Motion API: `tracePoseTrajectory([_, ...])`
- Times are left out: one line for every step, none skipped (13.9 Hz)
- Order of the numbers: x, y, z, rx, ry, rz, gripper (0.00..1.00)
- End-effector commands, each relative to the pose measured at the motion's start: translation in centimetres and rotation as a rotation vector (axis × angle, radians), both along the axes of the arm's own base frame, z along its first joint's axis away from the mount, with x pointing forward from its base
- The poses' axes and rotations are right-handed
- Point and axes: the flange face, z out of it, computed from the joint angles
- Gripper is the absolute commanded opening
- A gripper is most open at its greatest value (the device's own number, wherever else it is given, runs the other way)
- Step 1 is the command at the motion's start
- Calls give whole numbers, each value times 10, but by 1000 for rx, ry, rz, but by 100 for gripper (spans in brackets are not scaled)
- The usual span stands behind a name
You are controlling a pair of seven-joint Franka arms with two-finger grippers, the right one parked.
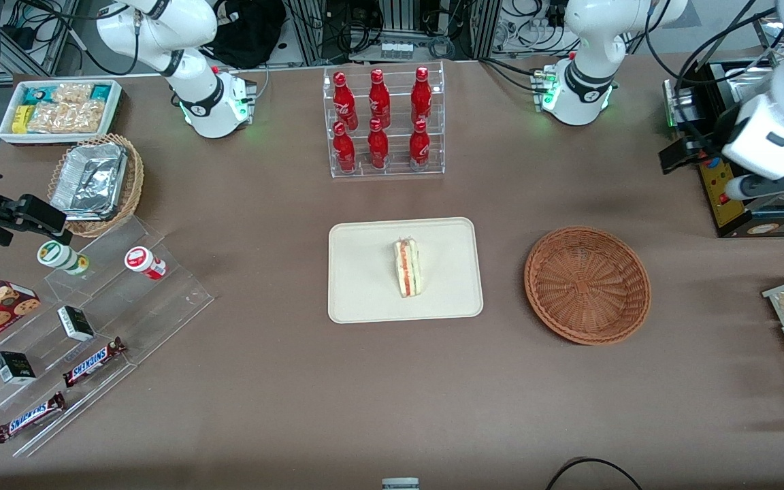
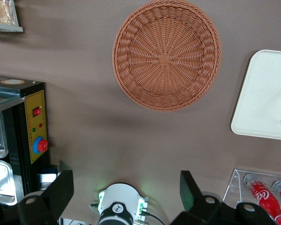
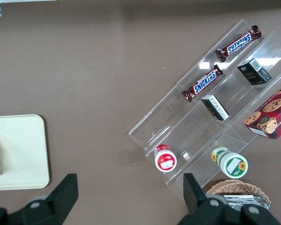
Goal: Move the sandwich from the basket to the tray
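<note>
I take the tabletop (image 1: 392, 408) first, a wide brown sheet carrying everything. Using the tray (image 1: 365, 299) as my landmark: it lies flat at the middle, cream with a low rim. The basket (image 1: 587, 284) sits beside the tray toward the working arm's end, well apart from it, and I see nothing in it through the wrist camera (image 2: 166, 58). The rack of red bottles (image 1: 384, 122) stands farther from the front camera than the tray. The gripper (image 2: 126, 187) hangs high and well off from the tray, past the basket at the working arm's end; its fingers (image 2: 61, 187) are spread wide with nothing between them.

The sandwich (image 1: 407, 267) rests on the tray, near its centre, standing on edge with its red and green filling turned up. So I judge the placing done and my arm pulled clear.

If I had to take it again, I would treat it as light, soft and easily crushed: the bread would dent and the layers could slide apart. I would close gently across the two flat bread faces, low on the wedge, never along the filling edge
</note>
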Motion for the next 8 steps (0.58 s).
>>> tracePoseTrajectory([-2,20,6,-29,-23,-10,100])
tracePoseTrajectory([6,18,8,-35,-51,-17,100])
tracePoseTrajectory([13,11,12,-40,-71,-35,100])
tracePoseTrajectory([20,-7,10,-25,-72,-58,100])
tracePoseTrajectory([24,-18,7,-2,-71,-77,100])
tracePoseTrajectory([24,-21,7,26,-74,-76,100])
tracePoseTrajectory([23,-21,13,22,-86,-75,100])
tracePoseTrajectory([24,-21,22,16,-103,-90,100])
